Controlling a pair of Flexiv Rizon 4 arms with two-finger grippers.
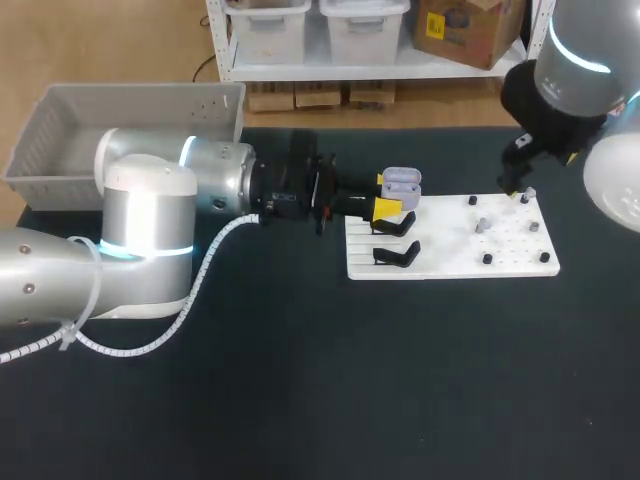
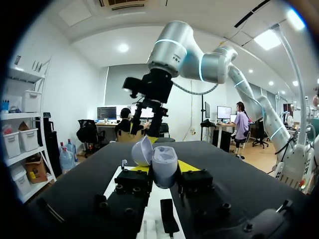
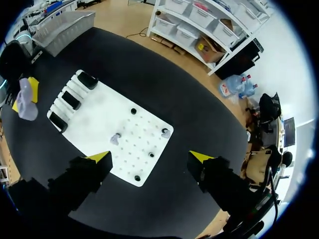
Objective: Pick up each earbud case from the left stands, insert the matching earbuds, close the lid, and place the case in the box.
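Note:
My left gripper [image 1: 386, 195] is shut on a lavender-grey earbud case [image 1: 402, 183] and holds it over the near-left end of the white board [image 1: 450, 262]. In the left wrist view the case [image 2: 163, 167] sits between the yellow fingertips [image 2: 187, 166] with its lid [image 2: 141, 151] open. Two black stands [image 1: 396, 226] on the board's left side are empty. Small earbuds [image 1: 482, 225] stand on pegs on the right half. My right gripper [image 1: 518, 186] hangs open above the board's far right corner. From its wrist view [image 3: 150, 157] it looks down on a pale earbud [image 3: 115, 139].
A grey plastic box [image 1: 130, 120] stands at the table's far left, behind my left arm. Black pegs or earbuds [image 3: 152, 155] dot the board's hole grid. Dark table surface lies in front of the board.

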